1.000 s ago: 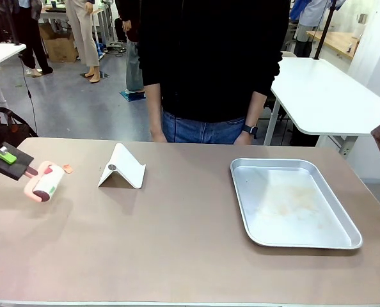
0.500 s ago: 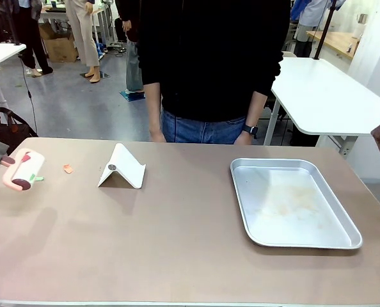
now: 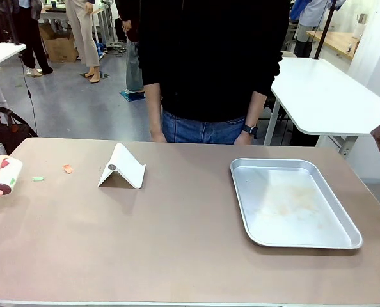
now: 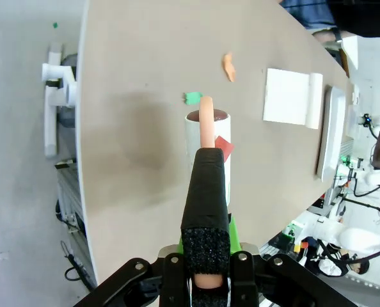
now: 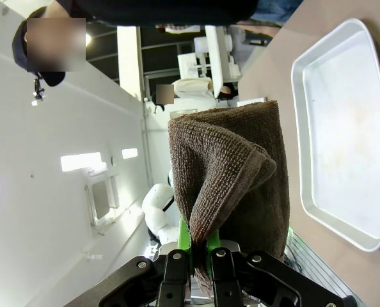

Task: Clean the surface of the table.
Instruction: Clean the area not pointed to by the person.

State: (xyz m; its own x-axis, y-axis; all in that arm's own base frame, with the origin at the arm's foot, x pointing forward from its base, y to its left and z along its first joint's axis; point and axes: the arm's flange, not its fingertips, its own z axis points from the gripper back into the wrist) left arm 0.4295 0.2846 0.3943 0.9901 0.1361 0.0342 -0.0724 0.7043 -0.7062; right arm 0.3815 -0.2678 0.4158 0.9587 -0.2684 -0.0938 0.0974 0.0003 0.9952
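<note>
Table (image 3: 177, 249) w/ tray (image 3: 273, 161), stand (image 3: 123, 167), 2 scraps (image 3: 67, 169), L pincer (image 4: 207, 167) pinching lint roller (image 4: 194, 137), R pincer (image 5: 199, 248) pinching towel (image 5: 231, 179).

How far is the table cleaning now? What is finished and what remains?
Done: most of the table looks free of scraps. In hand: the left gripper holds a lint roller at the table's left edge; the right gripper holds a brown towel. Left: a green scrap and an orange scrap lie beside the roller.
</note>
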